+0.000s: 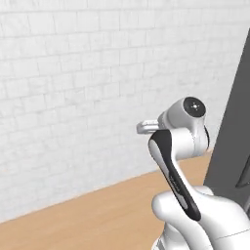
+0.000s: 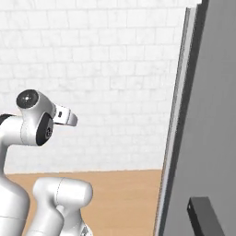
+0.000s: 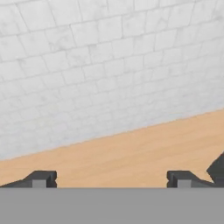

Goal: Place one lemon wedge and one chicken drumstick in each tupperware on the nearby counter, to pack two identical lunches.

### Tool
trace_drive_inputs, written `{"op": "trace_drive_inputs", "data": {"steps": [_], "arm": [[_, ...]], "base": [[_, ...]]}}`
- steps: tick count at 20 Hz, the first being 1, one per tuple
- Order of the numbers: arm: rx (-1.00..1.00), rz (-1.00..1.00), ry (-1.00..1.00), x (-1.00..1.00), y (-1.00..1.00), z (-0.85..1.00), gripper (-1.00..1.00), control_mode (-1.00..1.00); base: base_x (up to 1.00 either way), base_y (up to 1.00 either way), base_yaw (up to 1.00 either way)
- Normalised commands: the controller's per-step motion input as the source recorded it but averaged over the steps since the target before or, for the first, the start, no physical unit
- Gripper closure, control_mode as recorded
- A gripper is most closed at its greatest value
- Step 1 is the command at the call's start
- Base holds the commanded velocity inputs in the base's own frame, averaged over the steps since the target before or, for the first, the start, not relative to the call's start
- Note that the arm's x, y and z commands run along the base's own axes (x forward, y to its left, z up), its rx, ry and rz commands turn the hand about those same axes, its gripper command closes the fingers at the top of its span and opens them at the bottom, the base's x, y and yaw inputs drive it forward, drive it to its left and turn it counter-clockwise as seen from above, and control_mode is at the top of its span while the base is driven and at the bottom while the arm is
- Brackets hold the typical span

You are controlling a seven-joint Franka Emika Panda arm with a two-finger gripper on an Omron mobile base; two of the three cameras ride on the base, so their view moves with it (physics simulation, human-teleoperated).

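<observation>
My gripper (image 3: 111, 179) is open in the hand view. Its two dark fingertips (image 3: 43, 178) stand wide apart with nothing between them. It faces a white brick wall (image 3: 109, 65) above a strip of light wooden floor (image 3: 131, 153). The lemon wedge, the chicken drumstick, the tupperware and the counter are out of view. My white arm (image 1: 176, 161) is folded up close to the base, and its elbow joint (image 2: 32, 120) is raised.
A tall dark-grey panel (image 2: 207, 138) stands close on the right, its pale edge facing the wall, with a dark handle (image 2: 203, 216) low on it. The same panel (image 1: 234, 122) rises beside the arm. Wooden floor (image 1: 97, 215) stretches left along the wall.
</observation>
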Motion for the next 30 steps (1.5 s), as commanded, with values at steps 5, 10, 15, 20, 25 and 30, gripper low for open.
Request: {"op": "trace_drive_inputs", "data": {"steps": [5,10,15,20,25,30], "arm": [[0.00,0.00,0.00,0.00,0.00,0.00,-1.00,1.00],[0.00,0.00,0.00,0.00,0.00,0.00,-1.00,1.00],[0.00,0.00,0.00,0.00,0.00,0.00,-1.00,1.00],[0.00,0.00,0.00,0.00,0.00,0.00,-1.00,1.00],[0.00,0.00,0.00,0.00,0.00,0.00,-1.00,1.00],[0.00,0.00,0.00,0.00,0.00,0.00,-1.00,1.00]], "base": [[0.06,0.08,-0.98],[0.45,0.52,-0.84],[0.33,0.35,-0.86],[0.11,0.03,-0.94],[0.10,-0.01,-0.48],[0.52,0.00,-0.04]]}}
